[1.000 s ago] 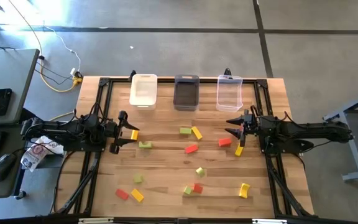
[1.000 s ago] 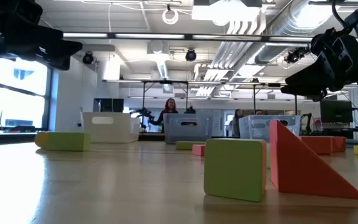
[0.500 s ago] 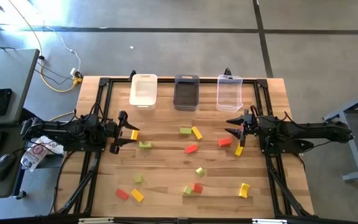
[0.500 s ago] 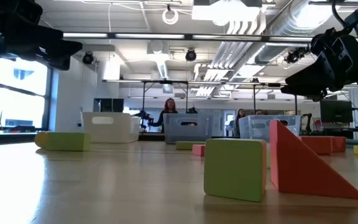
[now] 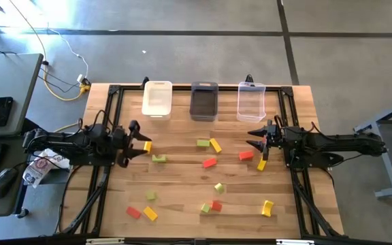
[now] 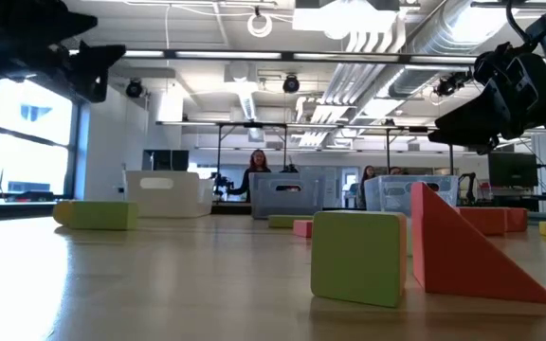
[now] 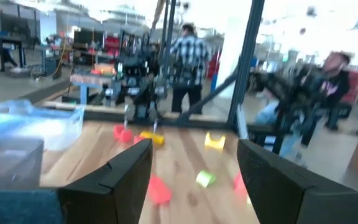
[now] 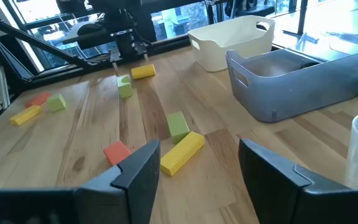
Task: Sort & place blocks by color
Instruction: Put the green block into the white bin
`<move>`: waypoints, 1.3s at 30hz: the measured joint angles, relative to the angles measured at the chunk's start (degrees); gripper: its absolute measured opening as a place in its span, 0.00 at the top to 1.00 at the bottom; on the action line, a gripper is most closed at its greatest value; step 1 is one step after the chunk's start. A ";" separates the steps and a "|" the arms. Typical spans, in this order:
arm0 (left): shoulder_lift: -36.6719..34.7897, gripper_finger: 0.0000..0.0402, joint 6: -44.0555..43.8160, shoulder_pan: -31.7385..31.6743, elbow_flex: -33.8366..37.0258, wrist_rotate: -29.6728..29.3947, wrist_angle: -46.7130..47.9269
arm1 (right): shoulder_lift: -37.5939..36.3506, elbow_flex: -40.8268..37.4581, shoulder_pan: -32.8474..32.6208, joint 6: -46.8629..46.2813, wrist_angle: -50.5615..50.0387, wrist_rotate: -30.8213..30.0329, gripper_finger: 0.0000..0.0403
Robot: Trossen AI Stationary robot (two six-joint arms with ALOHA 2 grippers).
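From my remote station I see, in the high view, a pale wooden table (image 5: 182,177) filling the centre of the frame, with three rectangular plastic bins in a row along its upper edge: a white bin (image 5: 157,99), a dark grey bin (image 5: 204,101) and a clear bin (image 5: 251,102). As far as I can tell from above, all three hold nothing, though the clear one is hard to read. The small solid blocks (image 5: 209,163), red, yellow and light green, all lie loose on the wood: a cluster in the middle of the frame below the bins, and more toward the lower edge. So I judge the sorting not yet begun; every block I can see is left to pick and place. My left gripper (image 5: 133,144) sits at the middle left of the frame, above the table, its two dark fingers spread wide with nothing between them; a yellow block (image 5: 146,145) lies just beside it. My right gripper (image 5: 257,138) sits at the middle right, fingers likewise parted and holding nothing, near a red block (image 5: 246,155) and a yellow bar (image 5: 262,164). Both wrist views confirm empty, open fingers looking out across the scattered blocks.
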State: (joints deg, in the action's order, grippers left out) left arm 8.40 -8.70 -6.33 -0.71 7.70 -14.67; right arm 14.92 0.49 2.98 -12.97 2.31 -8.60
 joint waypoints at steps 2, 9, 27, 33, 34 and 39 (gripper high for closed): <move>0.00 0.44 -0.81 -0.02 0.00 0.00 -2.66 | 0.01 -0.02 -0.01 -0.01 0.00 0.00 0.49; 1.14 0.44 0.08 0.00 -4.85 -2.74 1.69 | 0.02 -0.01 -0.01 0.00 0.00 0.00 0.49; 21.53 0.44 1.82 0.00 -20.99 -7.06 32.78 | 0.01 -0.01 0.00 -0.01 0.00 0.01 0.49; 29.15 0.44 -1.28 0.95 -21.11 -7.08 33.56 | 0.02 0.00 0.00 0.00 0.00 0.00 0.49; 30.36 0.44 -2.01 1.44 -21.11 -7.08 33.55 | 0.02 -0.02 0.00 -0.02 0.00 0.02 0.49; 36.38 0.44 -4.45 5.27 -21.11 -10.11 33.55 | 0.00 -0.02 0.00 0.00 0.00 0.00 0.49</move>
State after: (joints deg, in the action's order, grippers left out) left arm 44.78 -13.15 -1.06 -21.82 -2.40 18.88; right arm 14.92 0.48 2.98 -12.97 2.31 -8.60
